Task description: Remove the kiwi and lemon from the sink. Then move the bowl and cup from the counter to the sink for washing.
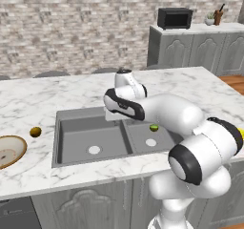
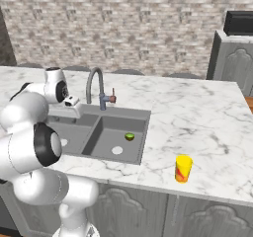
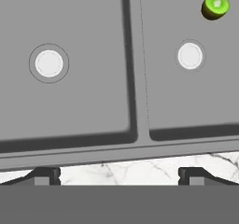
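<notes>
Spread wide and holding nothing, the gripper (image 3: pixel 119 174) hangs above the near rim of the sink (image 3: pixel 135 143), its two dark fingertips (image 3: pixel 44 175) standing over the strip of white marble counter (image 3: pixel 121 171) that runs along that rim. From the hand camera it looks straight down into both basins.

One sink with two basins lies below, split by a central divider, and each basin has one round pale drain. One kiwi (image 3: pixel 215 6), cut so its green face with the pale centre points up and toward the camera, sits in the right basin near its far edge, beyond that basin's drain; the left basin shows just its drain. In the right base view the kiwi (image 2: pixel 129 137) lies toward the outer side of the right basin, and one curved steel faucet (image 2: pixel 96 85) stands at the sink's back edge.

One arm bends over the sink, elbow raised toward the near counter edge, forearm reaching back across the basins, hand turned downward.

On the counter left of the sink lies one small round golden-brown fruit (image 1: pixel 35 131), and just beyond it, at the left edge, one tan bowl (image 1: pixel 9 150) sits upright. One yellow cup (image 2: pixel 183 168) with a red mark stands upright near the counter's front edge, well right of the sink.
</notes>
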### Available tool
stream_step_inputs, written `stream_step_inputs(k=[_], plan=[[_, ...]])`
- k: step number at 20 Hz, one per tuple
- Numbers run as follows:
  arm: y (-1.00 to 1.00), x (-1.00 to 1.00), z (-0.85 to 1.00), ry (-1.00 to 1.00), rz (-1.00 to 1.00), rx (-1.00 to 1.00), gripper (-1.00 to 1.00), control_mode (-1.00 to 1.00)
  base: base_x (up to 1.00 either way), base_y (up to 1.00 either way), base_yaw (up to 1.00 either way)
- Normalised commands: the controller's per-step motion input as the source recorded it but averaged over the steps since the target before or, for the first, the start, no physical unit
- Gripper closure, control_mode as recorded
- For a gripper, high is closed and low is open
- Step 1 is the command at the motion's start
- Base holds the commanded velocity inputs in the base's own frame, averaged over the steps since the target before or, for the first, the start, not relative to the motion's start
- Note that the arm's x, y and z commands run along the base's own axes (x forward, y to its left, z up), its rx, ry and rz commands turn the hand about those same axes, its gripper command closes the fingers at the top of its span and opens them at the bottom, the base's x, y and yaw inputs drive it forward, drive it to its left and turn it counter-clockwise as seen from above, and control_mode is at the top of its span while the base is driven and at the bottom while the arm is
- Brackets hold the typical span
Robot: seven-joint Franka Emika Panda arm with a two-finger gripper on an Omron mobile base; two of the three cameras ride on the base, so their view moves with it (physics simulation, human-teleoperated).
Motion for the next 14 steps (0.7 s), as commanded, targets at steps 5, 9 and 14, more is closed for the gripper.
stream_step_inputs(k=[5, 9, 14], plan=[[-0.36, -0.04, -0.05, 0.00, 0.00, 0.00, -1.00, -1.00, 0.00, 0.00, 0.00], [-0.36, -0.03, -0.06, 0.00, 0.00, 0.00, -1.00, -1.00, 0.00, 0.00, 0.00], [-0.35, -0.01, -0.08, 0.00, 0.00, 0.00, -1.00, -1.00, 0.00, 0.00, 0.00]])
